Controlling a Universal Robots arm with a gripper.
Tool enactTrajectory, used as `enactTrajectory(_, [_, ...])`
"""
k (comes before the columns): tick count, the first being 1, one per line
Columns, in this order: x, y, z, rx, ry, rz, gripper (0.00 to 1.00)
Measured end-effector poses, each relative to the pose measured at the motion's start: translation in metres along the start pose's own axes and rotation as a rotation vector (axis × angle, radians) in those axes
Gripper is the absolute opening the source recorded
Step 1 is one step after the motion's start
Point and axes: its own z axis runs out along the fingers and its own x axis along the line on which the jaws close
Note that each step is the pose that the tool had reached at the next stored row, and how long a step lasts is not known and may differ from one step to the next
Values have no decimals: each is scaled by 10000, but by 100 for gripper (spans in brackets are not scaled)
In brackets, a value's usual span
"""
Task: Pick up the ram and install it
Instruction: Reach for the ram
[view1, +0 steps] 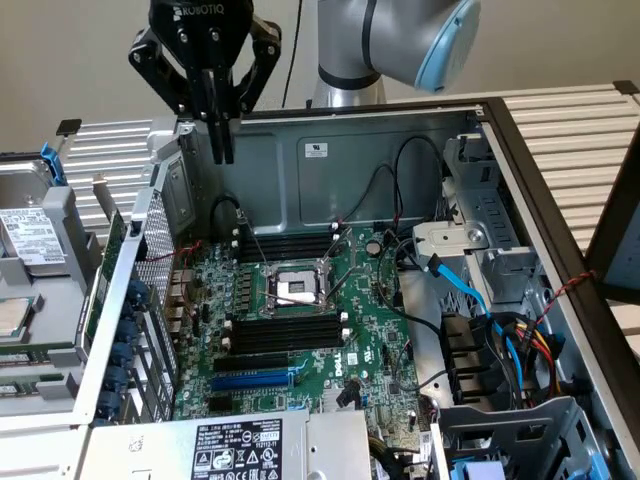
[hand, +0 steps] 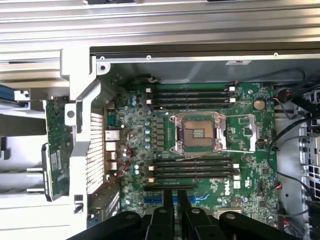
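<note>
as the hand (view1: 222, 155) hovers, the ram (hand: 59, 135) runs crosswise to slots (hand: 192, 167).

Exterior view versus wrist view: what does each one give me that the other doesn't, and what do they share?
Exterior view: the grey arm above the case, the blue cable, the power supply label. Wrist view: the labelled face of the ram, beside the rear panel. Both: the gripper above the open case, the motherboard, its CPU socket and black slots.

Green motherboard (hand: 250, 150) carries black slots (hand: 192, 167), one blue slot (hand: 151, 198); ram (hand: 56, 145) apparently green.
</note>
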Motion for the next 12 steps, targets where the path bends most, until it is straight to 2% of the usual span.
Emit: enactTrajectory(12, [546, -6, 11, -3, -51, -3, 18])
